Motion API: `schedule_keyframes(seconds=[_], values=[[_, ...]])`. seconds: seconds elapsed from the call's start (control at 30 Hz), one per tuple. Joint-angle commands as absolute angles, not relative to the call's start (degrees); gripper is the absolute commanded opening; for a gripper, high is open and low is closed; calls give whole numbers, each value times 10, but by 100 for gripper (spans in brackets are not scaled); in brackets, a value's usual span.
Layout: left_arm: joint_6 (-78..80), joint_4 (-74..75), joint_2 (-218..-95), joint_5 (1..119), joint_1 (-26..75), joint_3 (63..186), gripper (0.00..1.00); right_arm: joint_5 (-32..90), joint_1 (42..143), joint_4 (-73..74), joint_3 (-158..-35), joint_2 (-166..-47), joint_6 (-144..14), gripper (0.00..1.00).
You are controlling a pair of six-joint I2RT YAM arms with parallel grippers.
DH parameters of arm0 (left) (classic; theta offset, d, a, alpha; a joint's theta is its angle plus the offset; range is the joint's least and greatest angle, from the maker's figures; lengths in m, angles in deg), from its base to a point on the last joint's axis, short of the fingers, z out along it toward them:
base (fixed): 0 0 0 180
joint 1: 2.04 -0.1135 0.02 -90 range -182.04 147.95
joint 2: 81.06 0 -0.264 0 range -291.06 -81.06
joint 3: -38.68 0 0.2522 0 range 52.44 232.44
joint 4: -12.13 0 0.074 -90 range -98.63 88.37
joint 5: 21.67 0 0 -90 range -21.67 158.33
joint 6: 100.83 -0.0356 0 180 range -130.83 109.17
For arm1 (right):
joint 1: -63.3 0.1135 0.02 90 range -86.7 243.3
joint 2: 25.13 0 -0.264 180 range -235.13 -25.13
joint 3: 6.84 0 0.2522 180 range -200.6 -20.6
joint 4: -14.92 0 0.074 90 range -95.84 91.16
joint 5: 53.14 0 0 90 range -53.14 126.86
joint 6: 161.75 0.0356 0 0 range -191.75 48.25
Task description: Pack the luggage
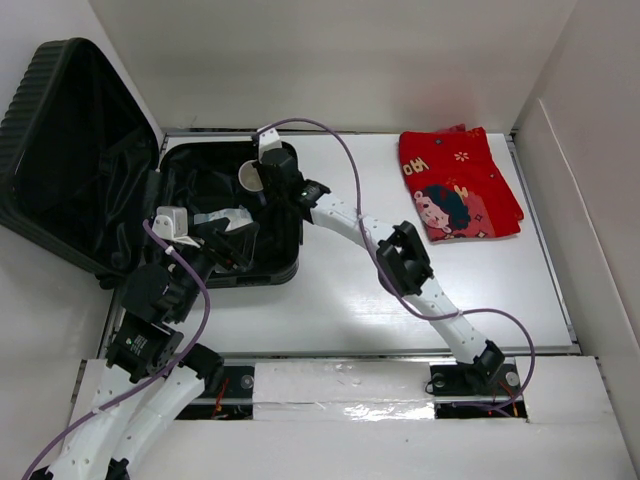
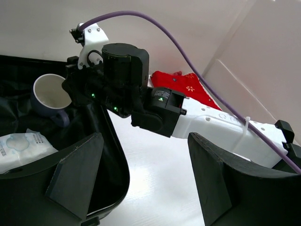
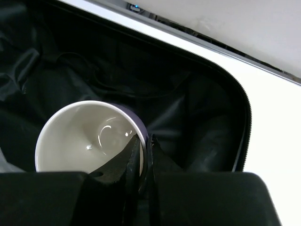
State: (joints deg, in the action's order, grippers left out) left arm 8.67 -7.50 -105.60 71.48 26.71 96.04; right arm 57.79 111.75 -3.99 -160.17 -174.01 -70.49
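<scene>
The black luggage (image 1: pixel 60 150) lies open at the back left, lid raised against the wall, lined base flat on the table. My right gripper (image 1: pixel 262 182) is inside the base, shut on the rim of a dark blue mug (image 3: pixel 89 136) with a white inside; one finger is inside the rim, one outside. The mug (image 2: pixel 47 94) also shows in the left wrist view, as does a white packet (image 2: pixel 21 148) lying in the luggage. My left gripper (image 2: pixel 146 174) is open and empty over the luggage's near right edge (image 2: pixel 117 160).
A folded red cloth (image 1: pixel 458 185) with a cartoon print lies on the white table at the back right. White walls enclose the table on three sides. My right arm (image 1: pixel 400 260) stretches diagonally across the table's middle.
</scene>
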Motion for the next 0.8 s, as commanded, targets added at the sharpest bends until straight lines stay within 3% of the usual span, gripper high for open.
schedule_keyframes(seconds=[0.0, 0.17, 0.2, 0.3, 0.47, 0.6, 0.77], values=[[79, -50, -1052, 707, 263, 957, 70, 586, 1128, -17, -1619, -1735, -710, 16], [79, -51, -1054, 710, 263, 957, 70, 571, 1141, 5, -1563, -1701, -710, 34], [79, -51, -1053, 710, 263, 957, 70, 566, 1146, 5, -1553, -1693, -711, 44], [80, -48, -1053, 718, 263, 957, 70, 537, 1153, 43, -1511, -1659, -710, 59], [81, -51, -1056, 736, 263, 957, 70, 484, 1159, 77, -1440, -1581, -683, 64], [82, -54, -1065, 747, 263, 961, 70, 402, 1146, 119, -1387, -1520, -659, 79], [85, -51, -1066, 761, 263, 964, 70, 350, 1123, 134, -1340, -1456, -615, 78]])
